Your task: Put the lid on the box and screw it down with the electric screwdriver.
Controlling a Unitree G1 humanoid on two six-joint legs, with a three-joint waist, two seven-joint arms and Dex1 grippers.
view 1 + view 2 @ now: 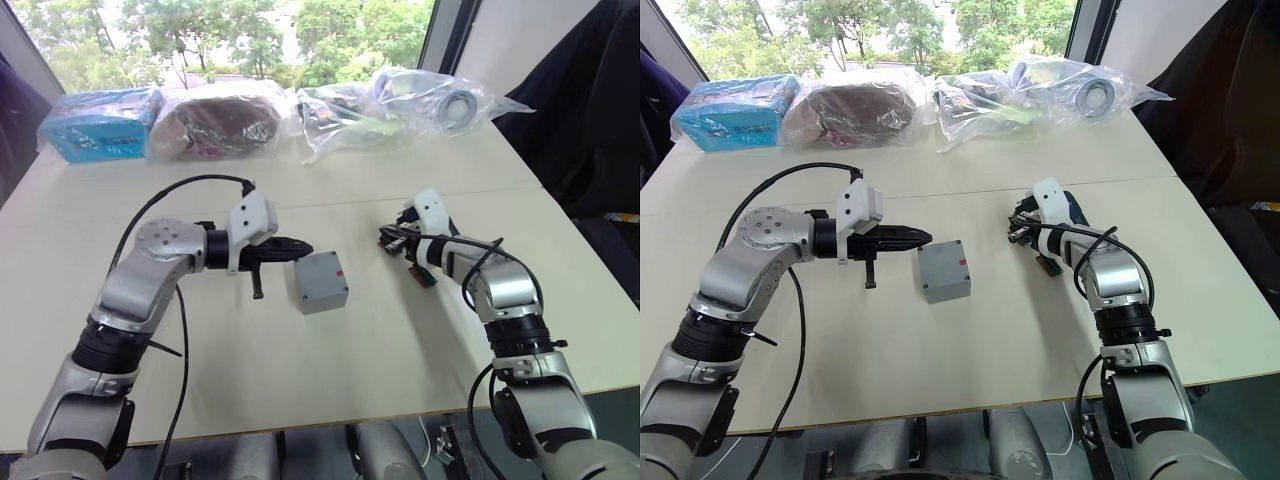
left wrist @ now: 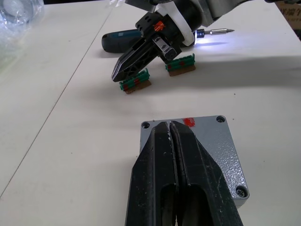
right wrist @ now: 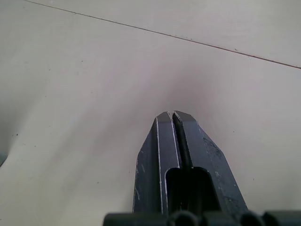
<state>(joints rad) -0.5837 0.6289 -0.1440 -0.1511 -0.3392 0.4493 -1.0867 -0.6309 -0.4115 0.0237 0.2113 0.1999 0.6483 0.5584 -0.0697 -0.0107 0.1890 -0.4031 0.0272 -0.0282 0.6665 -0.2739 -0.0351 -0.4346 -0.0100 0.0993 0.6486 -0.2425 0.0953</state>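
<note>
The grey box (image 1: 325, 297) stands mid-table with the lid (image 2: 214, 146) lying on top, its red mark (image 2: 188, 122) facing up and screws showing in its corners. My left gripper (image 1: 306, 248) is shut and empty, its tips just over the lid's left edge. The dark blue electric screwdriver (image 2: 123, 41) lies flat on the table to the right, its metal bit (image 2: 220, 32) lit at the tip. My right gripper (image 1: 1012, 235) is shut and empty, hovering low beside the screwdriver, pointing toward the box.
Two small green-and-red pieces (image 2: 135, 84) (image 2: 181, 64) lie by the right gripper. Clear plastic bags (image 1: 400, 105), a dark bundle (image 1: 220, 122) and a blue package (image 1: 100, 125) line the table's far edge. A table seam (image 1: 330, 200) runs across behind the arms.
</note>
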